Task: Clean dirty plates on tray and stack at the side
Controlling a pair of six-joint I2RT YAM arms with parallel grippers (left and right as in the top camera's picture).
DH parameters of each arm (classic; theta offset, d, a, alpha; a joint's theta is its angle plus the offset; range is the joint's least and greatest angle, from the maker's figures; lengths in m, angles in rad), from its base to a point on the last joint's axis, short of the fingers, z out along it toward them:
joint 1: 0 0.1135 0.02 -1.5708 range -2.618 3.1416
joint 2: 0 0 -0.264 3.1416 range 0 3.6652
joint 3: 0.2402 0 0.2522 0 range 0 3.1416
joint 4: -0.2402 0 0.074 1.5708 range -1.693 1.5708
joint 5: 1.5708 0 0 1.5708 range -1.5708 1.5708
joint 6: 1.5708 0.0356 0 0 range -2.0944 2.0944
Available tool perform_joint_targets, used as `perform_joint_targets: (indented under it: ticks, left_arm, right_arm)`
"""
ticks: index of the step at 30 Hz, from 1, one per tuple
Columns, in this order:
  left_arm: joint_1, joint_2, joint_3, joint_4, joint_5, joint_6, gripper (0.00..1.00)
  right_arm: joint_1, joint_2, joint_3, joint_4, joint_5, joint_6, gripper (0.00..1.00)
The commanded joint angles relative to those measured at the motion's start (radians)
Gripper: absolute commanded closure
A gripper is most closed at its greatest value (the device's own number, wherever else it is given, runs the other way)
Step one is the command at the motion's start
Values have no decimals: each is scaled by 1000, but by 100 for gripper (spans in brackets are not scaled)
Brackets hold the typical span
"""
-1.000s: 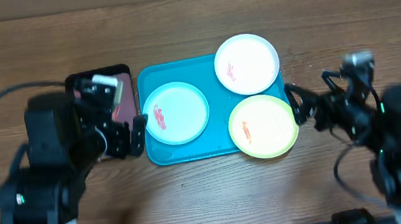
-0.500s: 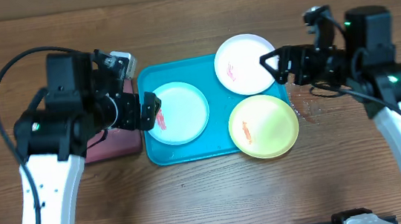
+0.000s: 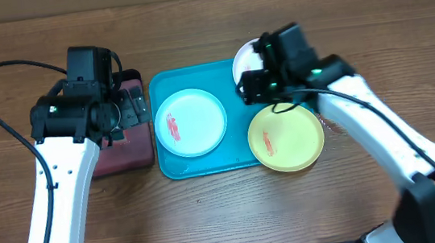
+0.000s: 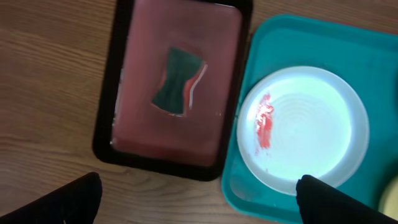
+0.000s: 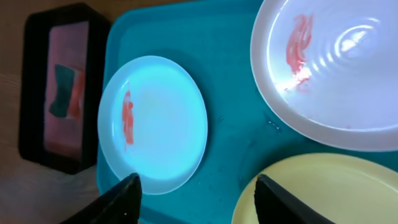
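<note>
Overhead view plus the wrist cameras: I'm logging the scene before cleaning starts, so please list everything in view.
table: one, brown wood, under everything
turquoise tray: one, turquoise, table centre
light blue plate: one, light blue, left half of the turquoise tray
white plate: one, white, far right corner of the turquoise tray, partly under the right arm
yellow plate: one, yellow, near right corner, overhanging the rim
red smears: three, red, one on each plate
small tray: one, pink with black rim, left of the turquoise tray
sponge: one, dark green, on the small tray
left gripper: one, black, open, above the small tray's edge
right gripper: one, black, open, above the turquoise tray
</note>
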Motion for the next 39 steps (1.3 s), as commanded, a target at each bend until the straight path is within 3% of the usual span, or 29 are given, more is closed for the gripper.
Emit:
perform_joint_targets:
  ticks: [1,18,26,30,39]
  left_arm:
    - [-1,31,19,0,-89,-43,0]
    - [-1,121,19,19,-88,-39,0]
    - [-1,122,19,27,-89,-39,0]
    - [-1,122,6,47,-113,-39,0]
    - [41,130,-96,160,-136,19,5]
  right_arm:
    - [37,82,32,37,60,52,44]
    - [130,344,31,262,93,81,65]
    - [144,389,29,249,142,104,82]
    - [145,389,29,233,144,111,96]
    - [144,389,18,230,150,110,96]
